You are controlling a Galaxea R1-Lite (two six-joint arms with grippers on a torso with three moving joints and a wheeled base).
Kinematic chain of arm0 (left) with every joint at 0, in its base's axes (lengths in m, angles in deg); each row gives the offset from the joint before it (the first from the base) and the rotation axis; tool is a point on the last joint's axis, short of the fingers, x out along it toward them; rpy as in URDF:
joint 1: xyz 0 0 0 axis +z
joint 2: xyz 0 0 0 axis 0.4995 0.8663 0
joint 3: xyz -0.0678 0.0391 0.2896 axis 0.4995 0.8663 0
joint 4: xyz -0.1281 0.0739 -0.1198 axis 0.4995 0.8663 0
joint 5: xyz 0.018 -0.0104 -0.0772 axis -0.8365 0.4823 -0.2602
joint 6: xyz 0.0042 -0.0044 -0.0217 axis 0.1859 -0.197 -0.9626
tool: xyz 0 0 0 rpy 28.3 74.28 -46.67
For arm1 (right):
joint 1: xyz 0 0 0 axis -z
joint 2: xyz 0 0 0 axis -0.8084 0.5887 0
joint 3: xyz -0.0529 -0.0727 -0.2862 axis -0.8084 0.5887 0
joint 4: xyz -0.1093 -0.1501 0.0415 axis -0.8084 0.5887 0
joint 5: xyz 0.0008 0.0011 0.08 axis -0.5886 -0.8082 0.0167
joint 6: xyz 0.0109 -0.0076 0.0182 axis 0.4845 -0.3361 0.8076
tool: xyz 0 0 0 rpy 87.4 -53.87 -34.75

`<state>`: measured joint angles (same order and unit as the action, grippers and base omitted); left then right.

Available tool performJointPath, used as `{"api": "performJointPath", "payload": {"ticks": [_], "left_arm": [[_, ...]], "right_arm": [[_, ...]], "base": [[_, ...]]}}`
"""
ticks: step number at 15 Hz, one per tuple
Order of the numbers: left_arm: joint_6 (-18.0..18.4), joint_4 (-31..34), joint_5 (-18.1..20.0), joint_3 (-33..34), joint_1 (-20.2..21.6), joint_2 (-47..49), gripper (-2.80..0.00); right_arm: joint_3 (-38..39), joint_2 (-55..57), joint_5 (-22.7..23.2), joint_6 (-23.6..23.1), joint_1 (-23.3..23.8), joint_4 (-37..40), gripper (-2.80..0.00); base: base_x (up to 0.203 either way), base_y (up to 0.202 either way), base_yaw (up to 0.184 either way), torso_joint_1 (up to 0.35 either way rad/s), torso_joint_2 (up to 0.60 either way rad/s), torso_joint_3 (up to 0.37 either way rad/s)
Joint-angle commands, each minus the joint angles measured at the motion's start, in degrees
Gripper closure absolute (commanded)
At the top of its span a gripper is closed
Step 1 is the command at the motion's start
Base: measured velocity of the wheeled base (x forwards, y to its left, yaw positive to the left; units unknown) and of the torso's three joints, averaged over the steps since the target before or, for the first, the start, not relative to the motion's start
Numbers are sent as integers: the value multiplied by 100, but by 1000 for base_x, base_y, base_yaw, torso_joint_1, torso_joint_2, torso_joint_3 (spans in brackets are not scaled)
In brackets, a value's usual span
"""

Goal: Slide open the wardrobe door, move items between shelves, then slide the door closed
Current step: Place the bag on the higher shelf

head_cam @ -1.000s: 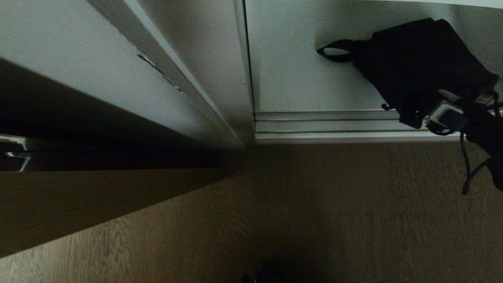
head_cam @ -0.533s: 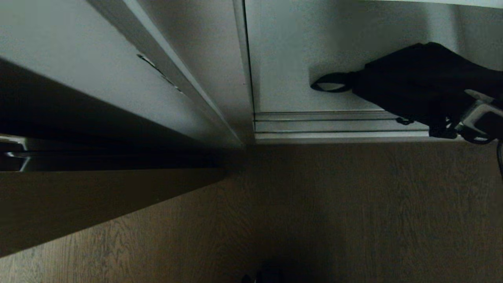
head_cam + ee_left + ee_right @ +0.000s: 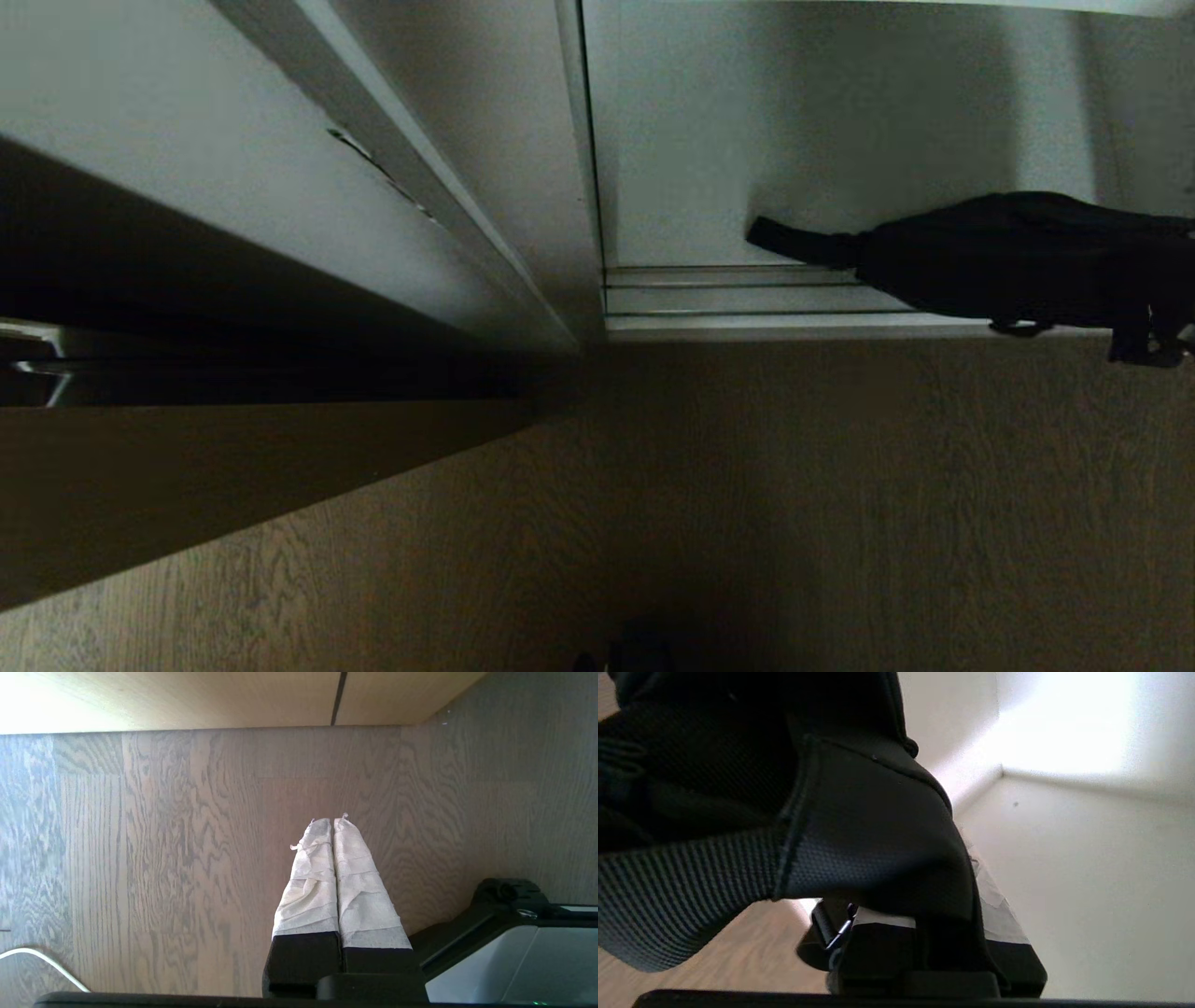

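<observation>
At far left our left gripper [image 3: 333, 826] hangs parked over the wood floor [image 3: 163, 849], fingers pressed together on nothing. The wardrobe stands open. Further right, the black bag [image 3: 1008, 257] hangs out past the front edge of the bottom shelf [image 3: 709, 201], over the door track [image 3: 747, 299]. Our right gripper [image 3: 971, 877] is pinched nearly closed on the bag's fabric. We judge a trailing strap [image 3: 803, 245] could snag on the track, or the soft cloth slip free.
</observation>
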<state>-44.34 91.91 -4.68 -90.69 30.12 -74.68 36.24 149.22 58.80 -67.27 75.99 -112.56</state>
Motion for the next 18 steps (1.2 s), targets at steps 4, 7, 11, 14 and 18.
{"api": "performJointPath", "payload": {"ticks": [4, 7, 11, 14, 18], "left_arm": [[1, 7, -4, 0, 2, -3, 0], [1, -1, -4, 0, 2, -3, 0], [1, 7, -4, 0, 2, -3, 0], [1, 0, -4, 0, 2, -3, 0], [1, 4, -4, 0, 2, -3, 0]], "right_arm": [[467, -1608, -21, -40, 26, 820, 0], [667, -2485, -44, 29, 20, 977, 0], [1078, -3696, -107, 248, 7, 1447, 0], [908, -4359, -391, 383, -29, 2325, 0], [196, -4912, -935, 413, -323, 3710, 0]], "base": [[0, 0, 0, 0, 0, 0], [0, 0, 0, 0, 0, 0], [0, 0, 0, 0, 0, 0], [0, 0, 0, 0, 0, 0], [0, 0, 0, 0, 0, 0]]}}
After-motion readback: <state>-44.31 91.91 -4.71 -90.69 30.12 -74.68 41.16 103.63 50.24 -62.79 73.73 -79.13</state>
